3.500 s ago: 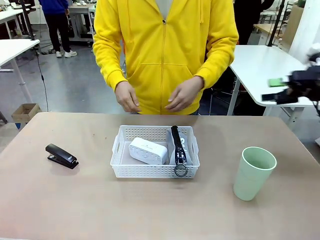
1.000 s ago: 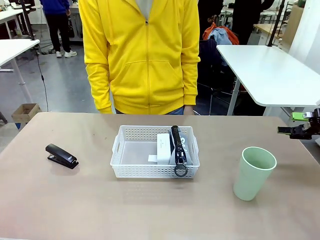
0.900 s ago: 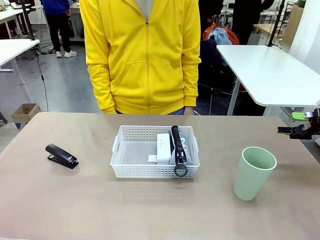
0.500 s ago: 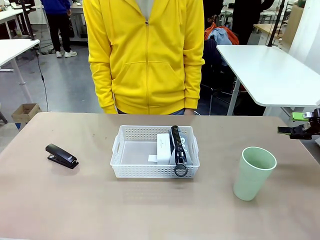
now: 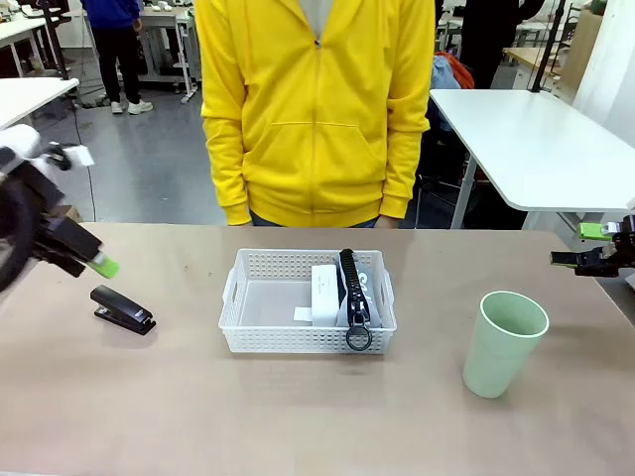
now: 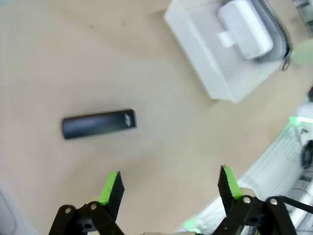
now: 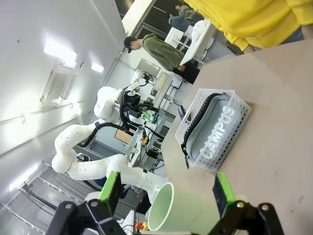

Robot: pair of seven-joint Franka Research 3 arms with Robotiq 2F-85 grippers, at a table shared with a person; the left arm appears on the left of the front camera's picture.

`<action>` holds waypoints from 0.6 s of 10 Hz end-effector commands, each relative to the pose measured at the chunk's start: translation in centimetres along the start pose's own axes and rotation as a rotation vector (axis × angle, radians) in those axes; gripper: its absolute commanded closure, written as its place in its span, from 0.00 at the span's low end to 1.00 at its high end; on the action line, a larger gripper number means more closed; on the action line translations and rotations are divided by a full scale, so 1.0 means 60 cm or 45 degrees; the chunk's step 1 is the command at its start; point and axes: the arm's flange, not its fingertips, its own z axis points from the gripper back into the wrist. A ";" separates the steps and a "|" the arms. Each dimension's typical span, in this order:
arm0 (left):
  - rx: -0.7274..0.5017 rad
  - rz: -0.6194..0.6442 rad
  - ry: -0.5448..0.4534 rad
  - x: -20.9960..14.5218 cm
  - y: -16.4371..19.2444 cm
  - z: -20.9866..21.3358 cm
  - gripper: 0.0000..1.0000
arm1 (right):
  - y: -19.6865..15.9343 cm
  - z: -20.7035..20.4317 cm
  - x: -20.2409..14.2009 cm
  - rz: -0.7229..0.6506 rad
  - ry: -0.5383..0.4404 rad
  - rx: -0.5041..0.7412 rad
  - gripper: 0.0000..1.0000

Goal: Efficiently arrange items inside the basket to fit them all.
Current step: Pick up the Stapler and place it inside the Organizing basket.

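Note:
The white basket (image 5: pixel 248 332) sits mid-table. Inside it a small white box (image 5: pixel 324 291) stands on edge against the grey pouch (image 5: pixel 365 295), whose black zipper and ring face me. The black stapler (image 5: pixel 123 308) lies on the table to the left. My left gripper (image 5: pixel 94 260) hovers open just above and behind it; in the left wrist view the stapler (image 6: pixel 99 123) lies ahead of the open left gripper (image 6: pixel 169 183), with the basket (image 6: pixel 205 73) farther off. The pale green cup (image 5: pixel 504 342) stands upright at the right. My right gripper (image 5: pixel 580 246) hangs open at the right edge, with the cup (image 7: pixel 183 208) to the left of the gripper (image 7: pixel 166 192).
A person in a yellow hoodie (image 5: pixel 317 109) stands at the far edge behind the basket, hands not over the table. The left half of the basket floor (image 5: pixel 268 302) is bare. Bare tabletop lies between stapler, basket and cup.
My left arm has swung into view from the left, over the stapler. The person has shifted right. Since the oldest frame the white box went from lying flat to standing beside the pouch.

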 end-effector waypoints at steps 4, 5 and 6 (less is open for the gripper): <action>0.537 0.019 0.034 0.004 0.009 -0.089 0.00 | 0.007 -0.001 0.004 -0.021 0.006 0.006 0.00; 0.519 0.060 0.100 0.005 0.017 -0.095 0.00 | 0.007 -0.001 0.004 -0.021 0.006 0.006 0.00; 0.504 0.090 0.168 0.005 0.023 -0.100 0.00 | 0.007 -0.001 0.004 -0.021 0.006 0.006 0.00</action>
